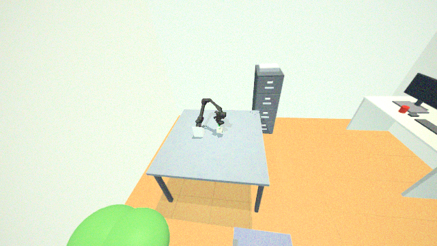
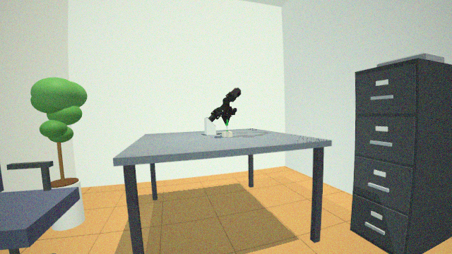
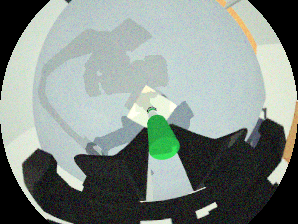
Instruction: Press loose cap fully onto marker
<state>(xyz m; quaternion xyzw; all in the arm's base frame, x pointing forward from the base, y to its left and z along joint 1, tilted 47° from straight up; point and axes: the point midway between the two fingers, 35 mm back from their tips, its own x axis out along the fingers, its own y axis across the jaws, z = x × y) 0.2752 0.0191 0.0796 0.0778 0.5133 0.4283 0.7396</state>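
The green cap (image 3: 163, 139) (image 2: 227, 123) is held upright between the fingers. My gripper (image 3: 158, 128) (image 2: 227, 121) (image 1: 220, 123) is shut on it, directly over the holder block. The cream holder block (image 3: 137, 113) (image 2: 227, 134) (image 1: 219, 130) stands on the table (image 1: 212, 157) (image 2: 169, 148). The white marker (image 2: 227, 128) stands upright in the block, in line below the cap. In the wrist view the cap's narrow end covers the marker's upper part. Whether the cap touches the marker or is over its tip cannot be told.
The arm's white base (image 1: 198, 132) (image 2: 210, 127) stands beside the block. A dark filing cabinet (image 1: 270, 85) (image 2: 385, 141) stands past the table edge. A white desk (image 1: 386, 116), a plant (image 2: 56, 92) and a chair (image 2: 39, 204) stand away from the table.
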